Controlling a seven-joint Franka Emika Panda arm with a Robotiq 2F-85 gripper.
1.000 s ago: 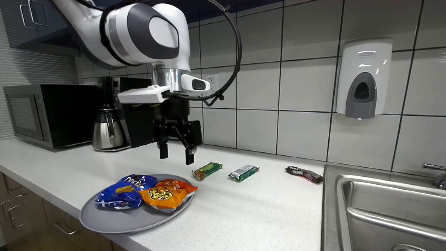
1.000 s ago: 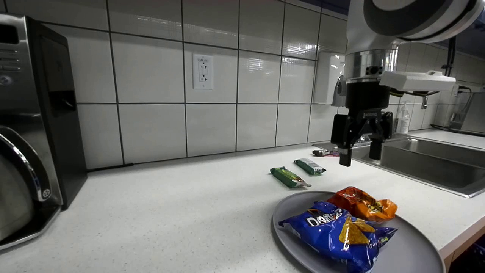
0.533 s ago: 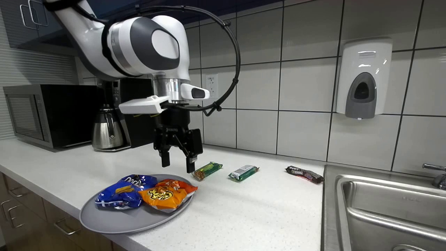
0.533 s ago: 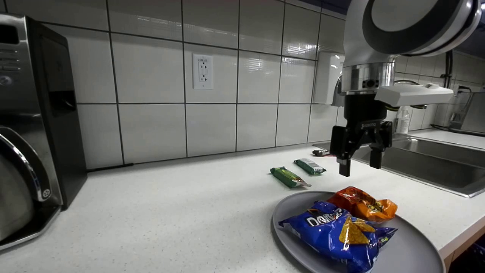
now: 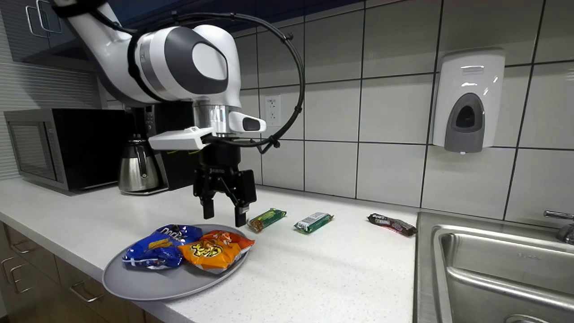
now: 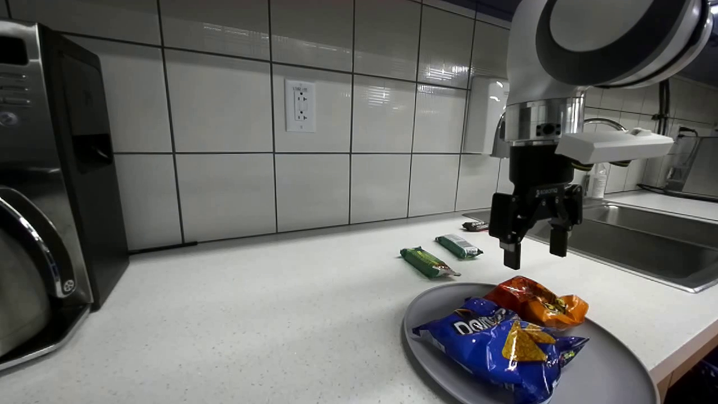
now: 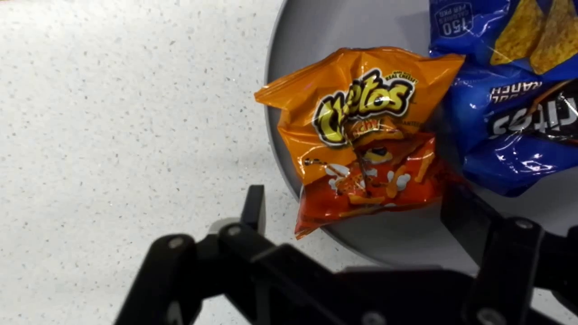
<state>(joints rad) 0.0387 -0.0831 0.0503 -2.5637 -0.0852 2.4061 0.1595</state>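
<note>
My gripper (image 5: pixel 224 215) hangs open above the plate's back edge in both exterior views, with nothing held between its spread fingers. Closest to it is an orange Cheetos bag (image 7: pixel 375 108), lying on a round grey plate (image 6: pixel 614 365). In the wrist view the bag's red end reaches into the span between the fingertips; one finger (image 7: pixel 255 210) appears over the bare counter, the other over the plate close to the bag's corner. A blue Doritos bag (image 7: pixel 510 135) lies beside the orange one on the same plate. A visible gap separates the fingertips from the bags in the exterior views.
Two green-wrapped bars (image 5: pixel 314 222) lie on the counter behind the plate, and a dark-wrapped bar (image 5: pixel 392 224) lies near the steel sink (image 5: pixel 428 269). A coffee maker with a carafe (image 5: pixel 139 168) and a microwave (image 5: pixel 31 146) stand along the counter. The tiled wall is behind.
The gripper has come down toward the plate, and most recently moved slightly left in an exterior view. Its fingers stayed spread. Bags, plate and bars have not moved.
</note>
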